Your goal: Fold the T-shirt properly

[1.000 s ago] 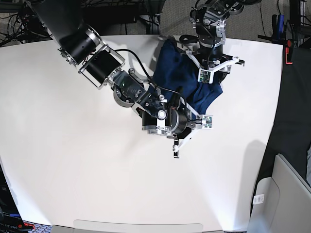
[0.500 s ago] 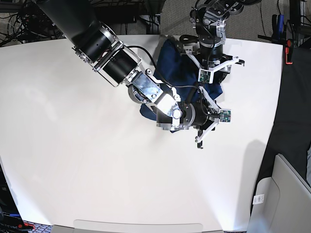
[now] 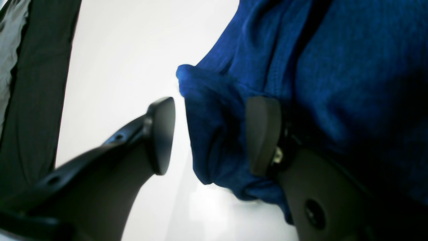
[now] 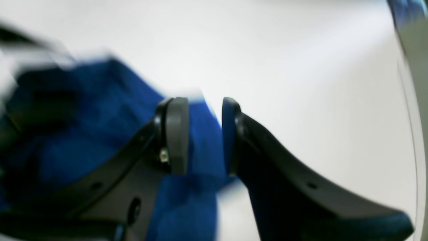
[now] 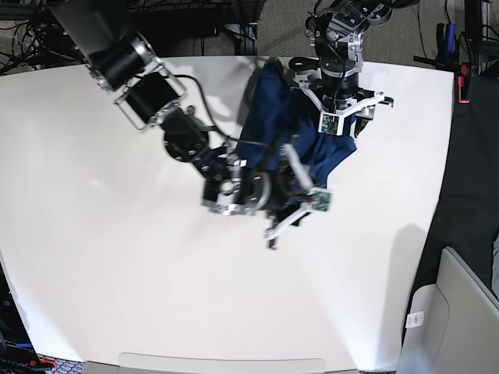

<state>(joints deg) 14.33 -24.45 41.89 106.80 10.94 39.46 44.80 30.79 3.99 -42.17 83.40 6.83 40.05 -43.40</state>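
Left wrist view: the left hand (image 3: 210, 137) gapes wide, a fold of the T-shirt (image 3: 317, 77) below its pads, unpinched.

Right wrist view: the right hand (image 4: 204, 135) stands half open, blue cloth below.

Base view: T-shirt bunched upper centre on the white worktop (image 5: 101, 257).

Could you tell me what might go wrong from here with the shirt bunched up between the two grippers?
1. A fold of the T-shirt lies between the open left gripper, against one pad; lifting away could snag and drag it.
2. The right gripper straddles a cloth edge without clearly pinching it; that edge may slip out.
3. The shirt sits crumpled near the table's far edge and could slide off.
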